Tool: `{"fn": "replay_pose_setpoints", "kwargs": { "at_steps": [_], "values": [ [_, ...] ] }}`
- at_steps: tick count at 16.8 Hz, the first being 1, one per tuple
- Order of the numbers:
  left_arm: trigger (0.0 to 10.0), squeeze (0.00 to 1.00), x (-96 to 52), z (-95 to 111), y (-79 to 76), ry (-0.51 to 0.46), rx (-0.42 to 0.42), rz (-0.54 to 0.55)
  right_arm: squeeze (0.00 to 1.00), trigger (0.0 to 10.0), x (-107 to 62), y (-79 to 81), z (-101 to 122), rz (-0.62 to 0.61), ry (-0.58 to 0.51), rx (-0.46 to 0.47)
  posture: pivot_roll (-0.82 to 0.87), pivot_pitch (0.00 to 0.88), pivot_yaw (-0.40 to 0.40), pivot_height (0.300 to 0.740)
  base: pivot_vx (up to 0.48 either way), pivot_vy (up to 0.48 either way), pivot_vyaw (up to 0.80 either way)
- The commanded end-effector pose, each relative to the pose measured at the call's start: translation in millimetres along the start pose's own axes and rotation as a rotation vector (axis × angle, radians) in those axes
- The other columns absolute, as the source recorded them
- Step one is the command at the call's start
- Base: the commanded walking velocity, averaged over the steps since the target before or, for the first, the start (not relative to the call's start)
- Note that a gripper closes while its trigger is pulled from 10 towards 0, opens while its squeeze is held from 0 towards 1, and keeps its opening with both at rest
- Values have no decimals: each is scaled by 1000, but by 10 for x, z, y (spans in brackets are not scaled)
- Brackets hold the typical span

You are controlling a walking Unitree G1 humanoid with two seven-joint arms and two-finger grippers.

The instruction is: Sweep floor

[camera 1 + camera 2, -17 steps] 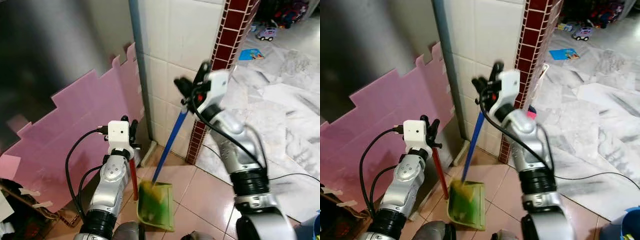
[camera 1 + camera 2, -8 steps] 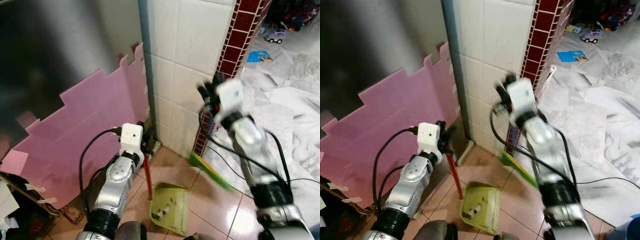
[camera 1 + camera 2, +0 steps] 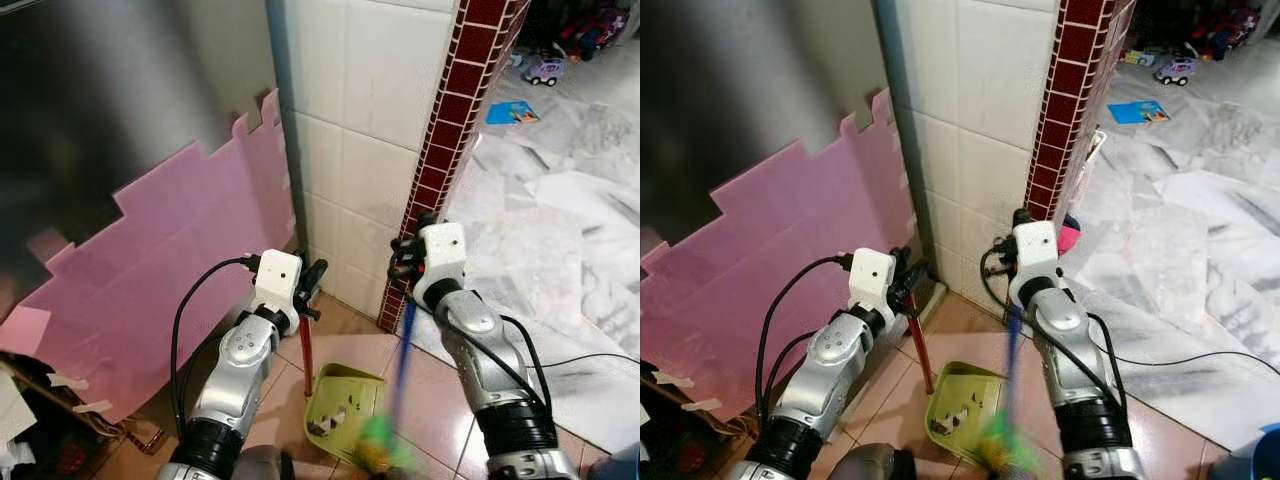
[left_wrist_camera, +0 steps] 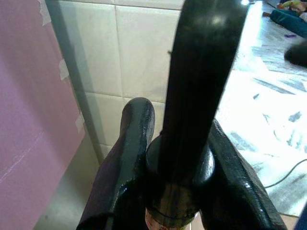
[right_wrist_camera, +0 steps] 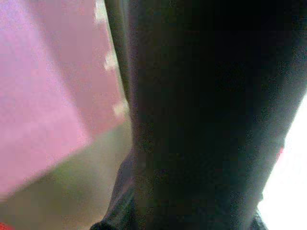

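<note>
1 green dustpan (image 3: 345, 408) rests on the tiled floor (image 3: 435, 385), its red handle (image 3: 305, 352) clenched by the left gripper (image 3: 310, 292). The right gripper (image 3: 405, 262) grasps 1 blue-handled broom (image 3: 402, 352), green bristles beside the pan. No legible writing.

Pink foam sheets (image 3: 150, 270) lean against a dark wall beside a white tiled wall (image 3: 370, 120). A red brick-tiled column (image 3: 455, 140) edges it. Beyond, a toy car (image 3: 545, 70) and a blue book (image 3: 510, 112) lie close together on the marble floor (image 3: 560, 220).
</note>
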State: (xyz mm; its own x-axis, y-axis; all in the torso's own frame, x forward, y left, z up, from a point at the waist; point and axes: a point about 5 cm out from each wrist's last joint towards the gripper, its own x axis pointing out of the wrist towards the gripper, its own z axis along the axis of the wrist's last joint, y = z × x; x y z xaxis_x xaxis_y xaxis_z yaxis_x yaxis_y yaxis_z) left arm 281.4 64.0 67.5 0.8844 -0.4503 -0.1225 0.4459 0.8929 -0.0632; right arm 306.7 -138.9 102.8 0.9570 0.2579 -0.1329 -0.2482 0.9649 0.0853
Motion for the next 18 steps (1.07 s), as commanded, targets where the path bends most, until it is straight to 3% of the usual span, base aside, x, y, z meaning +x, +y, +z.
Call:
{"fn": "replay_pose_setpoints", "kwargs": {
  "at_steps": [1,3,5,8,11,14,18],
  "values": [
    [10000,0,-24,-137,-124,62,-67,-33,0,10000,42,98,314,67,-145,56,-27,0,58,740,0,0,0],
    [10000,0,-12,-132,-86,83,-58,26,0,10000,38,84,401,62,-191,-8,-28,0,56,740,0,0,0],
    [10000,0,-61,-43,37,36,-50,92,0,10000,-14,2,410,5,-193,-107,-27,0,56,740,0,0,0],
    [10000,0,-164,-10,150,8,-81,152,0,10000,-132,-94,293,-71,-161,-49,-25,0,53,740,0,0,0],
    [10000,0,-180,-24,166,21,-87,151,0,10000,-197,14,170,12,-124,-43,-31,0,56,740,0,0,0],
    [10000,0,-154,50,151,2,-91,129,0,10000,-173,-40,204,-23,-135,-78,-41,0,68,740,0,0,-169],
    [10000,0,-178,94,182,-8,-109,129,0,10000,-145,-113,290,-64,-161,-93,-45,0,69,740,0,0,-800]
  ]
}}
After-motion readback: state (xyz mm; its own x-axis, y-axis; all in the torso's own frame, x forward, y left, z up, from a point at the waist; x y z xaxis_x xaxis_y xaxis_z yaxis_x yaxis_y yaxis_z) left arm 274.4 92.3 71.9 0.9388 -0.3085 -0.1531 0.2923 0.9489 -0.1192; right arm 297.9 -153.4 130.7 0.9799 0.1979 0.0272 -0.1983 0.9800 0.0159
